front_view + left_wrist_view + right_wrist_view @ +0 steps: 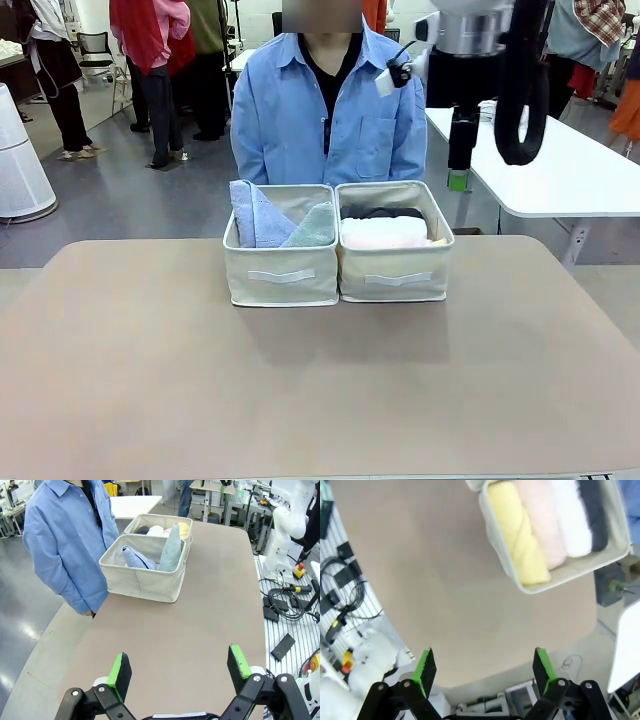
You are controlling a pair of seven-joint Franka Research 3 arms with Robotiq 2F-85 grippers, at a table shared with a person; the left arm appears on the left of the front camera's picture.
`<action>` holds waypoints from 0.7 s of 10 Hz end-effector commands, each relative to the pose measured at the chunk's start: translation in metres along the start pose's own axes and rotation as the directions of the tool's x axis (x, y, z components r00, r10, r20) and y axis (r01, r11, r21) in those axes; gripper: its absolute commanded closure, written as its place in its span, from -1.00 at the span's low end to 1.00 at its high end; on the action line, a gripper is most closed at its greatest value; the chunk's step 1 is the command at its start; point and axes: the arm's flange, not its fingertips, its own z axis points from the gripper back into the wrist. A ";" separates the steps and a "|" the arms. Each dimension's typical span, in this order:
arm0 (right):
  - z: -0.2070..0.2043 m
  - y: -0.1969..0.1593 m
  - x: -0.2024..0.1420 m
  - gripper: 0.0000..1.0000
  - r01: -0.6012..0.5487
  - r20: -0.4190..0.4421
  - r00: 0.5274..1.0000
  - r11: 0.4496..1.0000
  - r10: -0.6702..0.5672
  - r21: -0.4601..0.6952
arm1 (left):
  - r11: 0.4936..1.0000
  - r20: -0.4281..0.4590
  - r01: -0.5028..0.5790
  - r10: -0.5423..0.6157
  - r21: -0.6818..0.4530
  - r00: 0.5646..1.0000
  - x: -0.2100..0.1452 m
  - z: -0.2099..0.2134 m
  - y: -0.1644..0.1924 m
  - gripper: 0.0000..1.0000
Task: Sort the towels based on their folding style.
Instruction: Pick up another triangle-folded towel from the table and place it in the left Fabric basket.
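– Beige table holds two cream bins; any writing?
– None readable. Dark grey roll mostly hidden behind white roll; cones left bin. Left gripper and right gripper gape wide, holding nothing.

The lavender-blue cone and pale green cone stand upright in the left bin; the yellow, pink, white and dark grey rolls lie side by side in the right bin.
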 end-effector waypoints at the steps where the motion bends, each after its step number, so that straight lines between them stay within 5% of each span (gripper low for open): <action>1: -0.027 -0.005 -0.018 -1.00 -0.050 0.085 0.995 0.998 0.047 0.030 | 1.000 0.014 0.005 -0.005 0.001 1.000 0.002 0.001 -0.002 -1.00; 7: -0.011 -0.010 -0.011 -1.00 -0.011 0.036 0.999 1.000 0.011 0.000 | 1.000 0.014 0.005 -0.005 0.001 1.000 0.002 0.001 -0.002 -1.00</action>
